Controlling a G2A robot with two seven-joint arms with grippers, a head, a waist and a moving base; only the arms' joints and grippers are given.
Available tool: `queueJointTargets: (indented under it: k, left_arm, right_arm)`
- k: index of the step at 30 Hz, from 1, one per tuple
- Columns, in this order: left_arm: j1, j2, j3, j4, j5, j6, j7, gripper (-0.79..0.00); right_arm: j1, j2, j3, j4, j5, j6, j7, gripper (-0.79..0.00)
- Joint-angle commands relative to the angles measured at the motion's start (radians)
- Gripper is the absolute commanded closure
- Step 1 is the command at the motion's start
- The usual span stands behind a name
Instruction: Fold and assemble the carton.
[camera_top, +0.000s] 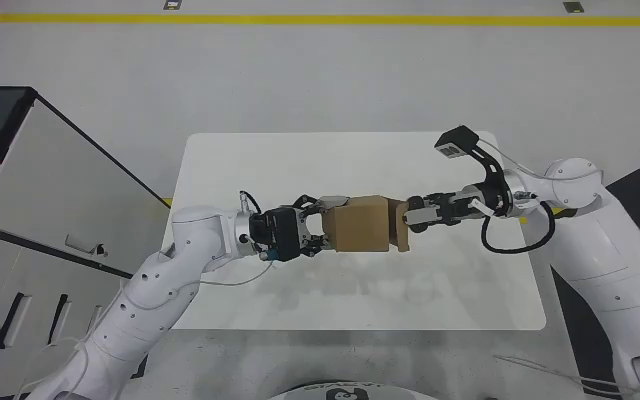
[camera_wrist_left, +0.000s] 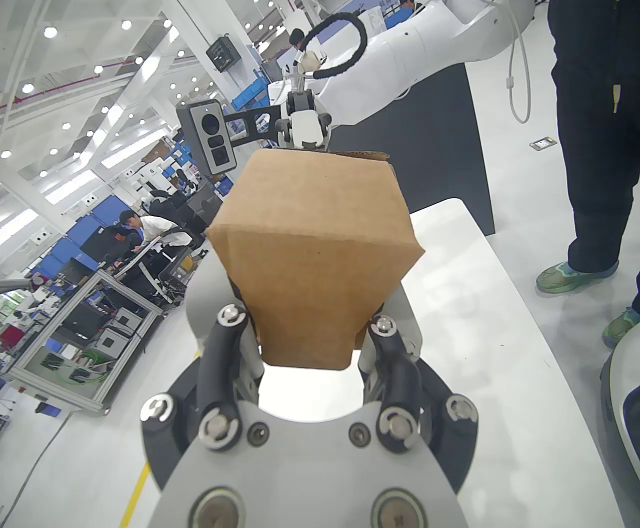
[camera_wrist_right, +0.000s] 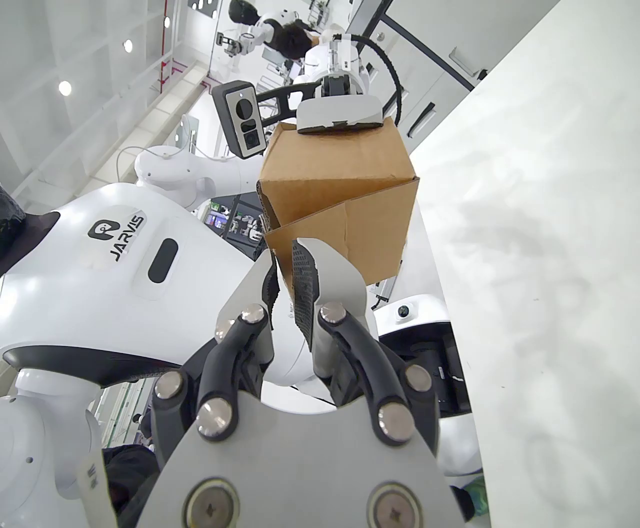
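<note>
A brown carton (camera_top: 362, 222) hangs well above the white table's (camera_top: 300, 160) middle, held between both arms. My left gripper (camera_top: 325, 228) holds its closed end, the two fingers pressed on opposite sides of the carton (camera_wrist_left: 315, 250). That gripper (camera_wrist_left: 307, 310) is shut on it. At the other end, my right gripper (camera_top: 408, 217) is shut on a loose flap (camera_top: 402, 230). In the right wrist view the flap's edge (camera_wrist_right: 320, 230) runs in between the right gripper's (camera_wrist_right: 285, 280) fingers. The inside of the carton is hidden.
A dark-edged cabinet (camera_top: 60, 180) stands off the table's left side. A person (camera_wrist_left: 595, 150) stands on the floor beside the table, clear of the carton. Bare table surface lies all around the carton (camera_wrist_right: 340, 165).
</note>
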Motion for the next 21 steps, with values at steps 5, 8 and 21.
queueJointTargets:
  k: [5, 8, 21]
  left_arm:
    - [0.007, 0.003, -0.001, -0.009, 0.012, 0.0, -0.023, 0.0]
    - [0.008, 0.003, -0.003, -0.011, 0.01, 0.002, -0.03, 0.0]
    - [0.006, 0.005, -0.006, -0.007, 0.004, 0.008, -0.04, 0.0]
  right_arm:
    - [0.005, -0.004, -0.01, 0.004, -0.003, 0.008, 0.008, -0.018]
    - [0.009, -0.007, -0.016, 0.008, -0.008, 0.011, 0.011, -0.015]
    - [0.021, -0.013, -0.029, 0.019, -0.023, 0.03, 0.03, -0.24]
